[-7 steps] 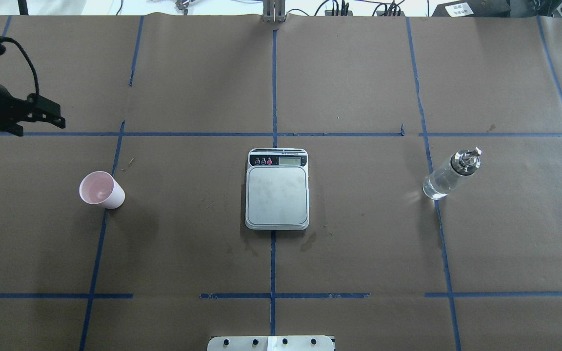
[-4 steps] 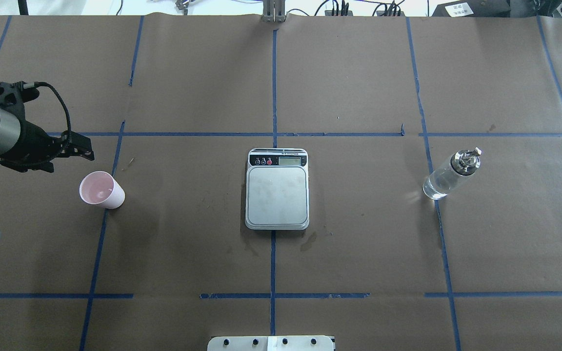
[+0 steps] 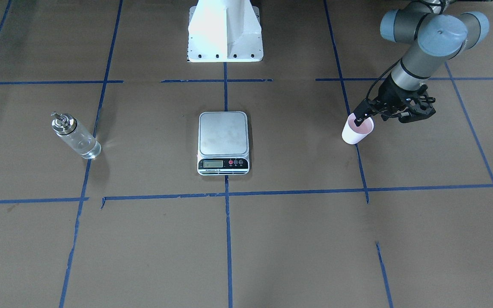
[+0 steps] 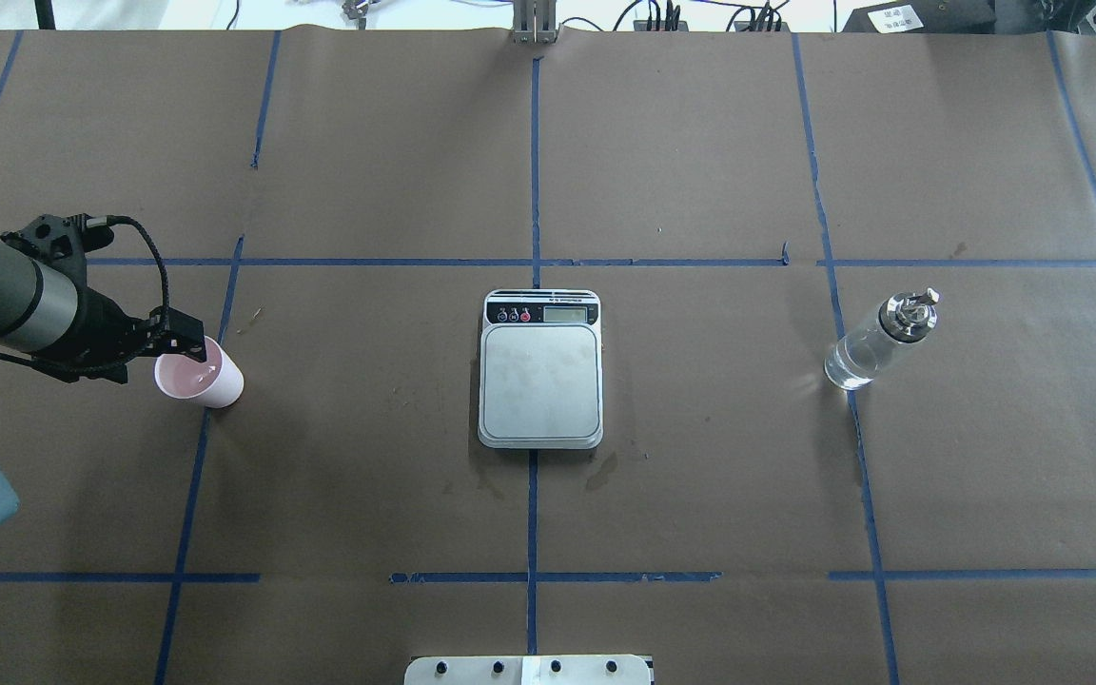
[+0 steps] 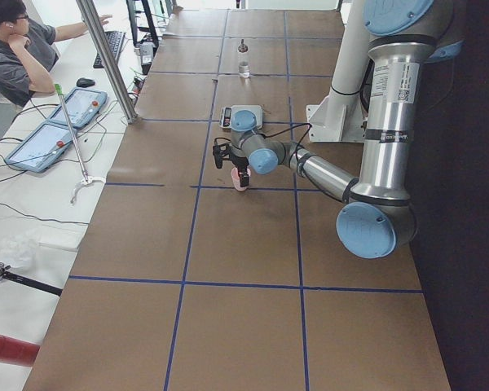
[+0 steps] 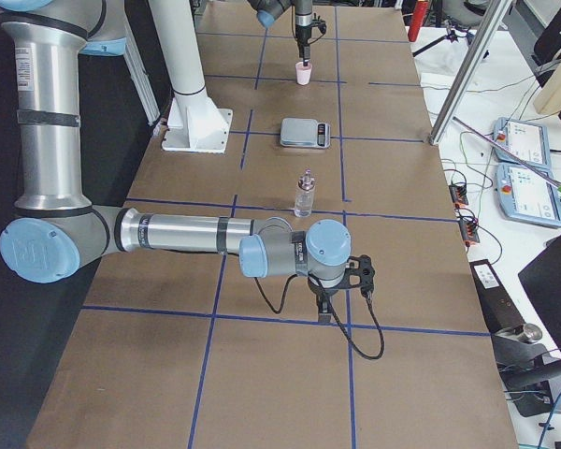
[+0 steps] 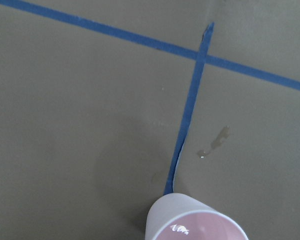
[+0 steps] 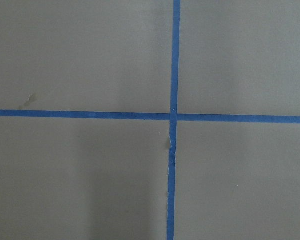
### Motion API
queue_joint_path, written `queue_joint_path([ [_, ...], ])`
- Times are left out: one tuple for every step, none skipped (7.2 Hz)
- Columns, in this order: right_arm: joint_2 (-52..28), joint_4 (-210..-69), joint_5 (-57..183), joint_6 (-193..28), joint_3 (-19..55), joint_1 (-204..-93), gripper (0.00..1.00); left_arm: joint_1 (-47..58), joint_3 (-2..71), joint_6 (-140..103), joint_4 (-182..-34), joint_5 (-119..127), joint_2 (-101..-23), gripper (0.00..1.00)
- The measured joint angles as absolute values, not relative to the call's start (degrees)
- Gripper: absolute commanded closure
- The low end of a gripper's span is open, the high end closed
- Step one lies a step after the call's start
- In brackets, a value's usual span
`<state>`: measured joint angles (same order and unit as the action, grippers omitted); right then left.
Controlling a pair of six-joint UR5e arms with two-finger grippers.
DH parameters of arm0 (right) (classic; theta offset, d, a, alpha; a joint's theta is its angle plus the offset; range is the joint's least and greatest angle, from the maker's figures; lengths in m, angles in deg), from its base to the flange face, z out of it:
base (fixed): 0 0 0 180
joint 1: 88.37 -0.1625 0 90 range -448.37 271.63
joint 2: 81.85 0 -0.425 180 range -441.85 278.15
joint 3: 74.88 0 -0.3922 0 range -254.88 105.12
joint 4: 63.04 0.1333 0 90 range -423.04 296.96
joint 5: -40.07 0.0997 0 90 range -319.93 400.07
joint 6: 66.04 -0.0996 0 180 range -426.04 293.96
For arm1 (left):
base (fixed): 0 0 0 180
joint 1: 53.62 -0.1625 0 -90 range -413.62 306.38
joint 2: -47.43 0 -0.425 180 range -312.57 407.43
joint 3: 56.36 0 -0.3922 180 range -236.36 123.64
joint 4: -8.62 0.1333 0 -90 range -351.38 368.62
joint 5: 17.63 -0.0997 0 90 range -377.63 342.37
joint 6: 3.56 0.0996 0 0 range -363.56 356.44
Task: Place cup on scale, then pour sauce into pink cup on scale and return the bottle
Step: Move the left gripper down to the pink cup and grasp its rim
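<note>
left claw [image 4: 191,345] agape over cup [image 4: 217,388] rim, empty, arm [image 4: 6,297] low and outstretched

brown paper is covering the whole surface [image 4: 700,143], and blue tape [image 4: 534,171] is dividing it into large rectangles. cables [image 4: 662,14] are trailing along its far edge in the overhead view. in the left side view a slanted metal post [image 5: 107,61] is rising by the surface's edge, and beside it a white bench [image 5: 24,212] is carrying two tablets [image 5: 81,106], a keyboard [image 5: 114,41] and a mouse [image 5: 85,82]. a person [image 5: 16,49] is sitting at the bench's far end. bright, even light is falling everywhere.
</note>
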<state>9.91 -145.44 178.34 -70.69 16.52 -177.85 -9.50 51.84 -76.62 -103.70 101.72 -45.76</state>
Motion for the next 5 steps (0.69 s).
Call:
queue_joint_path([
  [9.9,-145.5,178.4,-70.7,16.5,-177.8,0.00,-10.0,51.7,-76.6,-103.7,101.7,-45.2,0.02],
  [9.9,-145.5,178.4,-70.7,16.6,-177.8,0.00,-10.1,51.6,-76.5,-103.7,101.6,-44.8,0.18],
  [9.9,-145.5,178.4,-70.7,16.6,-177.8,0.00,-10.2,51.4,-76.4,-103.7,101.6,-44.5,0.42],
  [9.9,-145.4,178.5,-70.7,16.7,-177.8,0.00,-10.2,51.3,-76.4,-103.7,101.6,-44.4,0.59],
  [9.9,-145.4,178.5,-70.7,16.7,-177.8,0.00,-10.3,51.3,-76.3,-103.7,101.7,-44.5,0.75],
])
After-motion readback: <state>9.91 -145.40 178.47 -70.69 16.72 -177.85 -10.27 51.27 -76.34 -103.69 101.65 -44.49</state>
